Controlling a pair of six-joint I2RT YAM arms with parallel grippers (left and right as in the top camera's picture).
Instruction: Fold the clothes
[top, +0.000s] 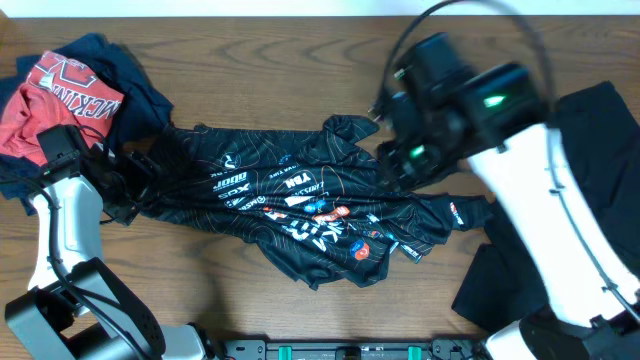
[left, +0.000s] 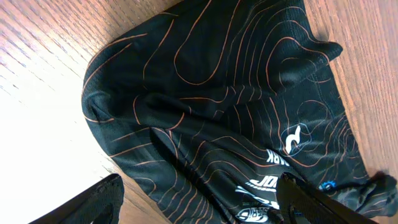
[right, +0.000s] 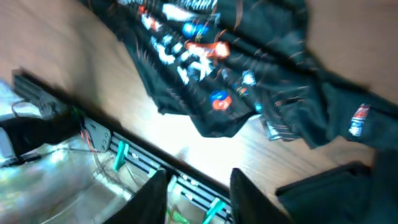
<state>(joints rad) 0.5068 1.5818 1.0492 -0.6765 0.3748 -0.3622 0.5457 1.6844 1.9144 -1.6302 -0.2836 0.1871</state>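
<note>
Up high, your right gripper (right: 199, 175) hangs empty, jaws apart. Your left gripper (left: 199, 180), wide open, sits over the left end of the jersey (top: 300, 205), which is sprawled rumpled across the counter (top: 200, 275). Light, soft and slippery, I'd say, so pinch a hem corner.

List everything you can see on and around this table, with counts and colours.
jersey: one, black with thin orange contour lines and colourful logos, crumpled across the table's middle
red garment: one, red with white lettering, far left corner
navy garment: one, dark blue, bunched around the red garment
black garment: one, plain black, right edge, partly under the right arm
table: one, brown wood
rail: one, black with green clips, near edge
left arm: one, white and black, jaws open at the jersey's left end
right arm: one, white and black, blurred, jaws open over the jersey's right end
</note>
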